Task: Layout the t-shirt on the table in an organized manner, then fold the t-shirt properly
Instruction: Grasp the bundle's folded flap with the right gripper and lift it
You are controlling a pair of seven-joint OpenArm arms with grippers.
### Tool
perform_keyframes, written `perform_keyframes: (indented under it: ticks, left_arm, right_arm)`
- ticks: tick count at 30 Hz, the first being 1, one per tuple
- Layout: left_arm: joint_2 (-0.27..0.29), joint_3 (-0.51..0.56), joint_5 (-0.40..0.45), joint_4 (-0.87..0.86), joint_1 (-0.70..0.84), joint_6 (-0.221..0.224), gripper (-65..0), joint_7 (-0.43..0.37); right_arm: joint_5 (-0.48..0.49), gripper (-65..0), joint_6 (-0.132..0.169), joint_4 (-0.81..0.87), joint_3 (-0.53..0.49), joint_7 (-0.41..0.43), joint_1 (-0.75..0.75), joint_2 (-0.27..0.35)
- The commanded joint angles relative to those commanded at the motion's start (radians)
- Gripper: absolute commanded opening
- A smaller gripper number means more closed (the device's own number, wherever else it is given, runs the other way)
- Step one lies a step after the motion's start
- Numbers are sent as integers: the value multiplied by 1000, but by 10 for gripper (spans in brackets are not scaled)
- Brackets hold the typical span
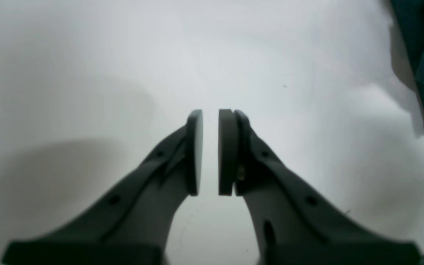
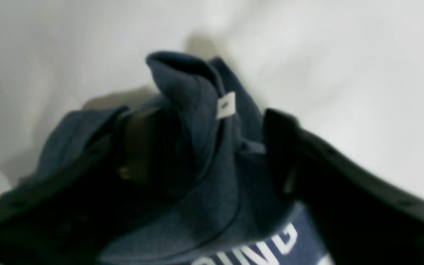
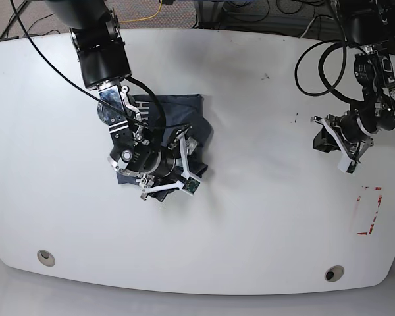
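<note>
Over bunched t-shirt (image 2: 204, 154), right gripper (image 2: 206, 151) is spread wide, holding nothing; should lower straight, pinch hem near white tag (image 2: 226, 105), avoid deeper layers.

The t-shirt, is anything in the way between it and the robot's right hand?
No, nothing visible is: the right gripper is right over the t-shirt, with a fold of it between the fingers.

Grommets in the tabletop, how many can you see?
2 in the base view: one near the tabletop's lower left corner, one near its lower right. Others could be hidden.
</note>
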Motion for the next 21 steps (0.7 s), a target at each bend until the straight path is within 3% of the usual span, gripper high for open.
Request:
perform_keyframes:
  ticks: [3, 8, 14, 21]
  left_arm:
    - [0, 0, 0, 0, 0, 0, -586, 0]
    - [21, 0, 3, 0, -2, 0, -586, 0]
    - [26, 0, 3, 0, -2, 0, -586, 0]
    - [28, 0, 3, -5, -2, 0, -586, 0]
  right_arm:
    - [3, -2, 0, 57, 32, -2, -25, -6]
    - [3, 0, 0, 209, 115, -11, -106, -49]
    - [5, 0, 0, 290, 112, -74, -181, -58]
    - [5, 0, 0, 265, 78, -69, -250, -61]
